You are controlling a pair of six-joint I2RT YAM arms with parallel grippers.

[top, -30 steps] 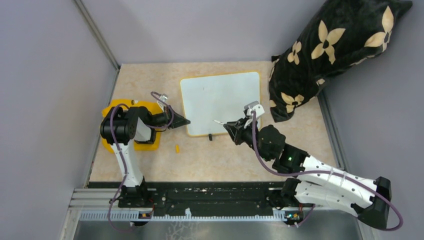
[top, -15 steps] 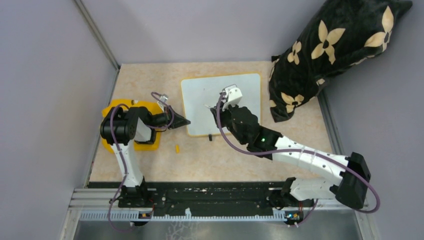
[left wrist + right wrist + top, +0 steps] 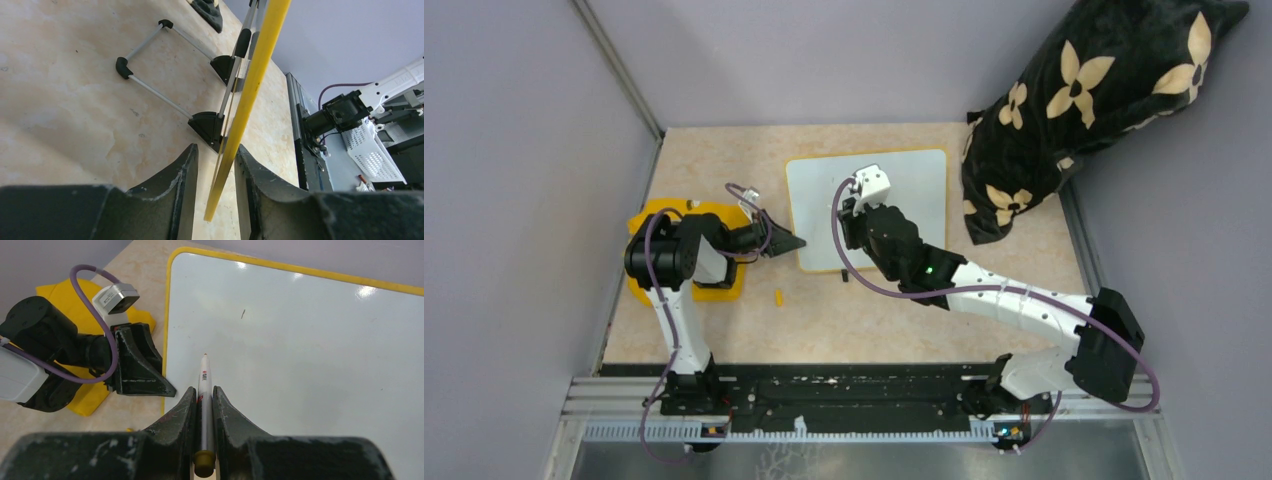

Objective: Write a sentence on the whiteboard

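White with a thin yellow rim, the whiteboard (image 3: 919, 185) lies just ahead of the left gripper (image 3: 792, 243) in the overhead view. Its left edge is at the jaw tips, and the right arm (image 3: 1014, 300) stretches over its face. A yellow cloth (image 3: 724, 290) lies behind those jaws, under the left arm. In the left wrist view the rim runs edge-on between the parted fingers (image 3: 175, 195), released, with a gap on one side. The board's wire stand (image 3: 155, 94) lies beyond the tips. In the right wrist view the right gripper (image 3: 203, 392) is clenched on a white pen (image 3: 204, 380). The pen's tip juts ahead of the jaws over the board, near its rim; whether it touches, I cannot tell.
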